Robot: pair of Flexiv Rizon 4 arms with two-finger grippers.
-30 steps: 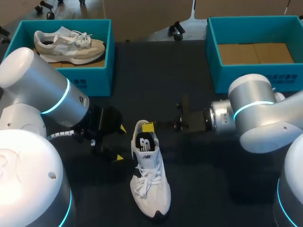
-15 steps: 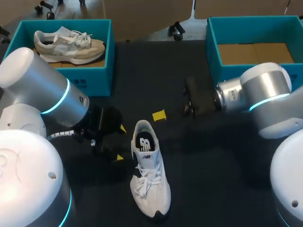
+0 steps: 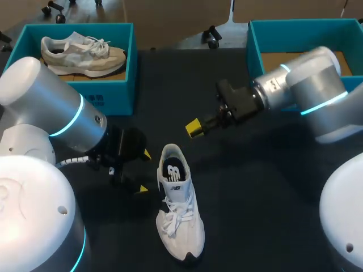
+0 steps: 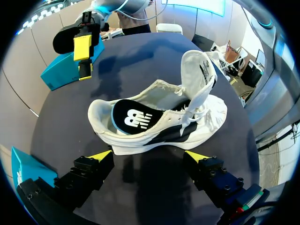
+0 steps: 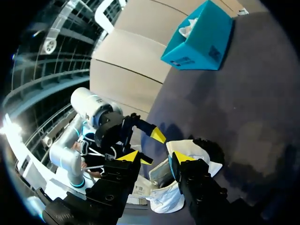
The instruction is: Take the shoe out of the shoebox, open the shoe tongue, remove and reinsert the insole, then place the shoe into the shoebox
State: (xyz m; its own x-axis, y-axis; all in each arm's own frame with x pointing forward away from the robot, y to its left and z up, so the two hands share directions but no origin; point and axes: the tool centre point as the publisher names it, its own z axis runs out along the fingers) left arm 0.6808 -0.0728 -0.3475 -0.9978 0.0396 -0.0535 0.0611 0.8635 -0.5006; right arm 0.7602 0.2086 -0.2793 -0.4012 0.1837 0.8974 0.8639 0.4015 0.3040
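1. White shoe [image 3: 178, 207]: lies on its sole on the dark table [image 3: 249, 187], toe toward the robot's side, heel toward the far edge. From the left wrist camera the shoe [image 4: 159, 122] has its tongue [image 4: 199, 75] standing upright and laces loose. A black insole [image 4: 133, 118] with a white mark sits inside. The shoe is outside both boxes.

2. Left arm: comes in from the left, forearm sloping down, wrist held low over the table beside the shoe's heel end. Left gripper [image 3: 144, 171] points mostly down, tilted toward the shoe. Its jaws are spread wide and hold nothing. In its own camera the left gripper [image 4: 149, 157] has the shoe just ahead of its yellow tips, apart from both.

3. Right arm: comes in from the right, forearm stretched toward the middle of the table. Right gripper [image 3: 194, 127] hangs above the table beyond the shoe's heel, held nearly level. In its own camera the right gripper [image 5: 156, 157] shows a narrow gap between the fingers, with nothing in it. The shoe [image 5: 183, 178] lies below and ahead.

4. Left shoebox [image 3: 129, 62]: teal, at the far left corner, containing a beige shoe [image 3: 85, 52] on its side.

5. Right shoebox [image 3: 255, 62]: teal, at the far right, its brown cardboard floor showing.
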